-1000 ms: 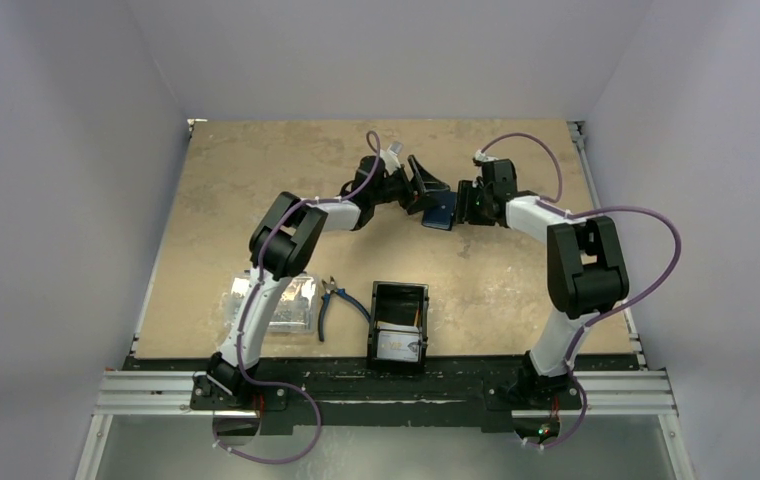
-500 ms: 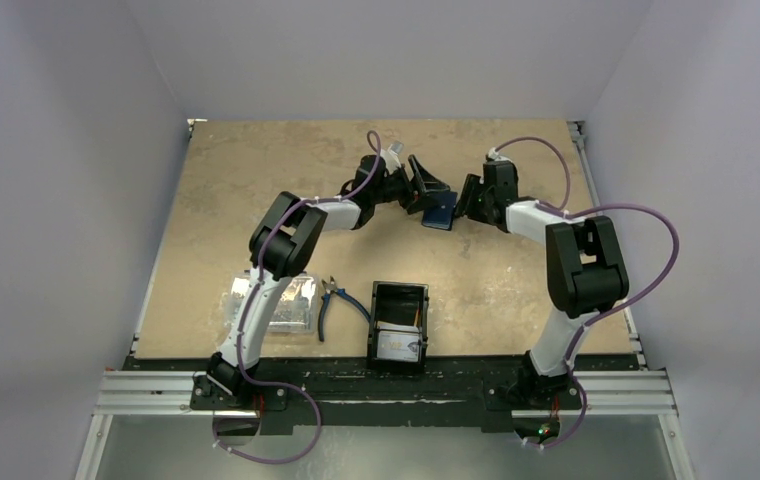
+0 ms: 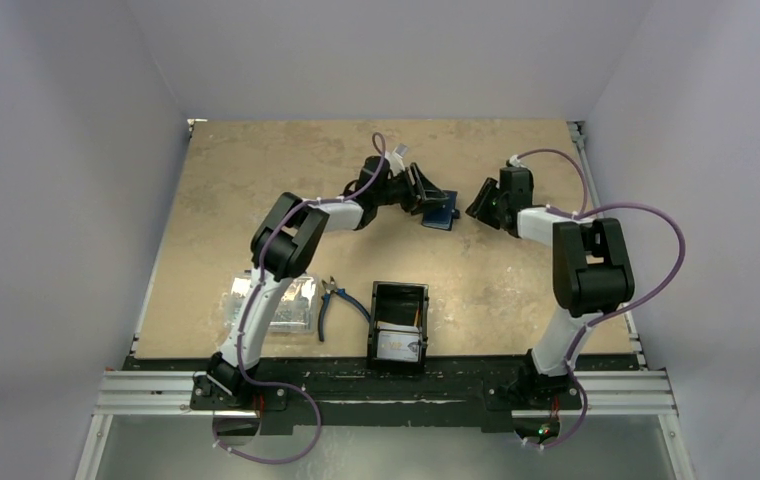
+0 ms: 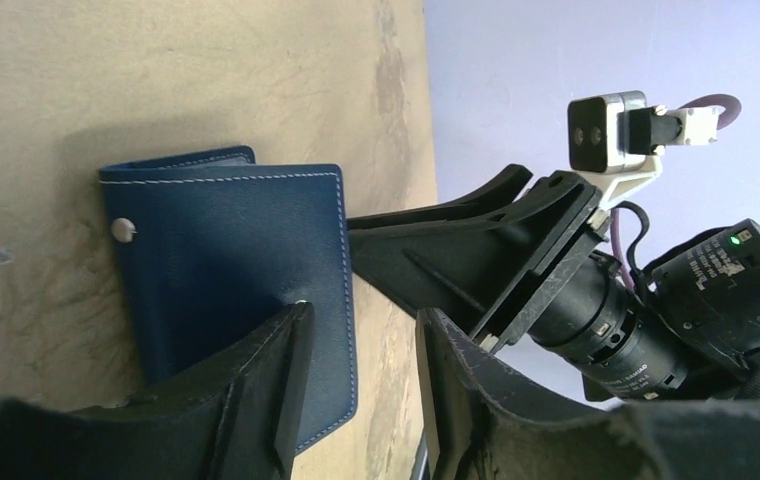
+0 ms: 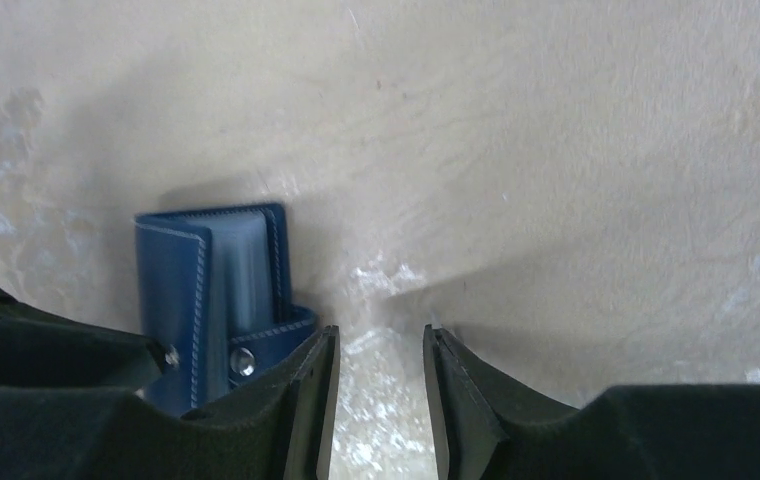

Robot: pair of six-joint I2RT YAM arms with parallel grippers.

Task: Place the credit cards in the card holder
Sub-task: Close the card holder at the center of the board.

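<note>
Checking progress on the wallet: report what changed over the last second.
The right gripper backed off rightward from the wallet and is now apart from it. The left gripper narrowed its jaws at the wallet's edge. The wallet, tray and pliers stayed put.

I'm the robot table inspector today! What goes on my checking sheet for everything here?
Surface: tan tabletop, scuffed with pale patches.
Job's things: card holder lies on the far middle of the tabletop, between the grippers; credit cards sit in the black tray.
Clutter: blue-handled pliers; clear box, partly hidden by the left arm.
Grippers: left gripper open, one finger over the holder's edge; right gripper open, beside the holder, holding nothing.
Cables: purple cables loop along both arms.
Surroundings: plain pale walls; metal rail at the near edge.
</note>
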